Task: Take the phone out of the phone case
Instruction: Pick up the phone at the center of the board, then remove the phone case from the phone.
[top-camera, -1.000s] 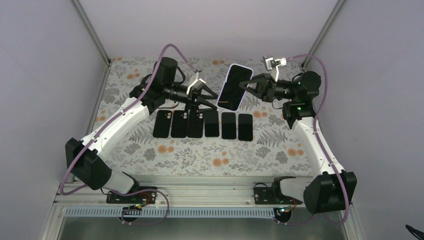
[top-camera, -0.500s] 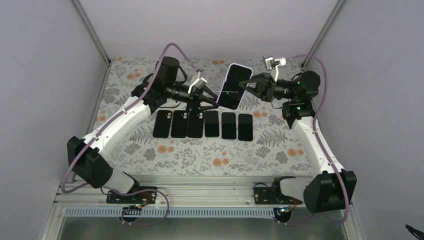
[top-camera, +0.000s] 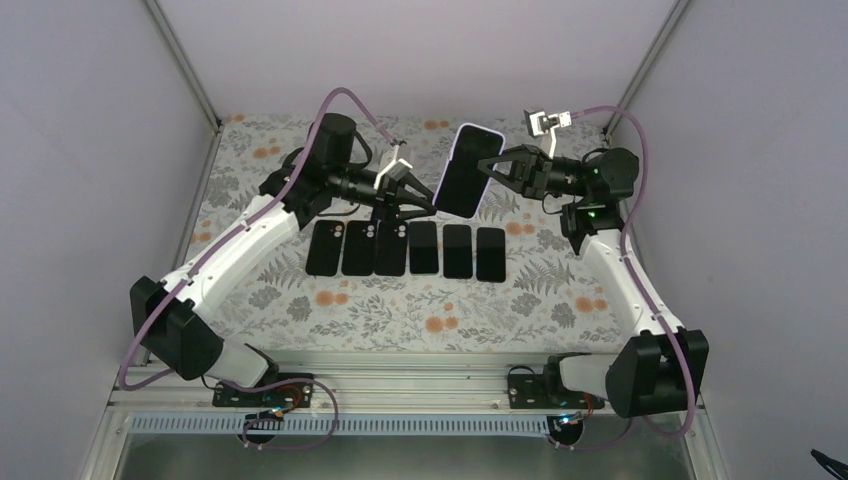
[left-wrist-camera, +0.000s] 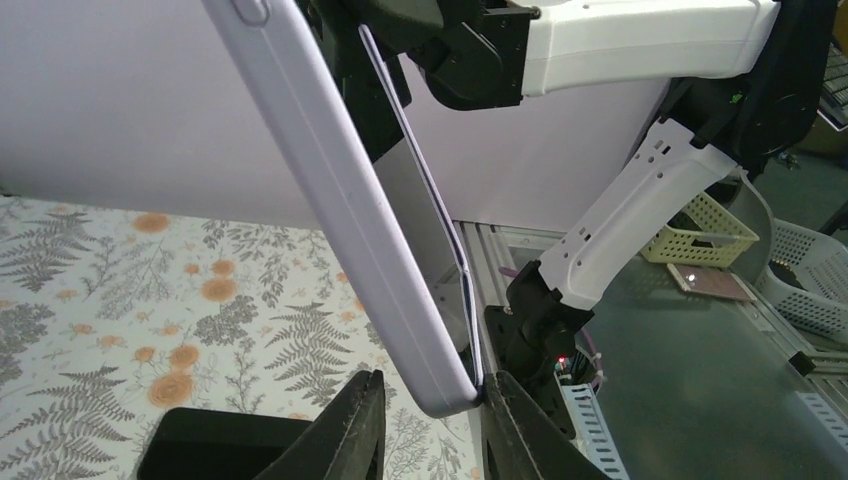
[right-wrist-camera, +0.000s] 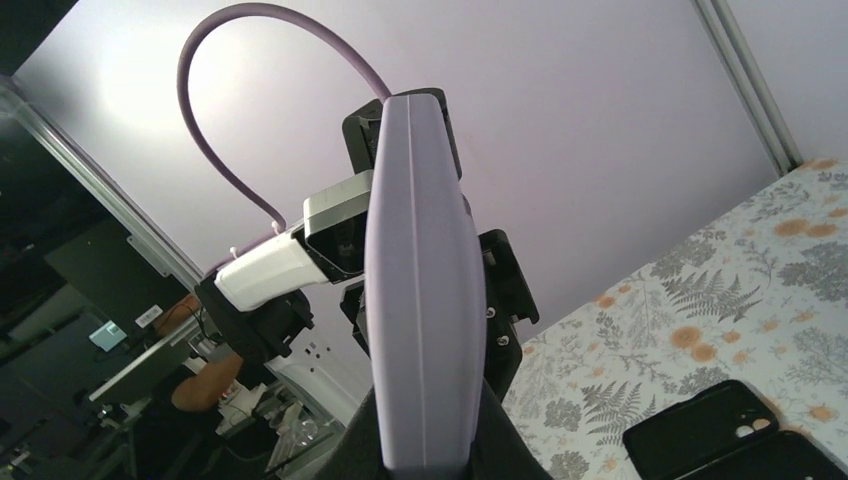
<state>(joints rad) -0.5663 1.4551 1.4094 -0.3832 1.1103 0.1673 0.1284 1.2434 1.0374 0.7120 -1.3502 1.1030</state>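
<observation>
**Reader:** Where is the phone (top-camera: 460, 178) relative to the row of six black phone-shaped items (top-camera: 407, 250)?

**Legend:** Top view. The phone, seated in its lavender phone case (top-camera: 479, 132), hangs in the air above and behind the row, over the row's right half. It is well clear of the floral desk (top-camera: 400, 310). It stands on end with its dark screen toward the camera and its top leaning toward the row's right end.

**Reader:** What carries it there?

**Legend:** The right tool (top-camera: 487, 167) reaches in from beyond the row's right end. It is clenched on the cased phone at about mid-length. Right wrist view: the case's long edge rises straight up from between the tool's two fingers (right-wrist-camera: 500, 440), one on each broad face.

**Reader:** And the other arm?

**Legend:** The left tool (top-camera: 428, 203) comes in from beyond the row's left end. Its tips meet the case's lower corner, the part nearest the row. Left wrist view: that corner sits between the two fingers (left-wrist-camera: 515, 425). One finger touches the corner and the other stands just beside it. The pinch has not yet closed on the case. Below the corner, the near end of one black item from the row shows on the desk.
</observation>
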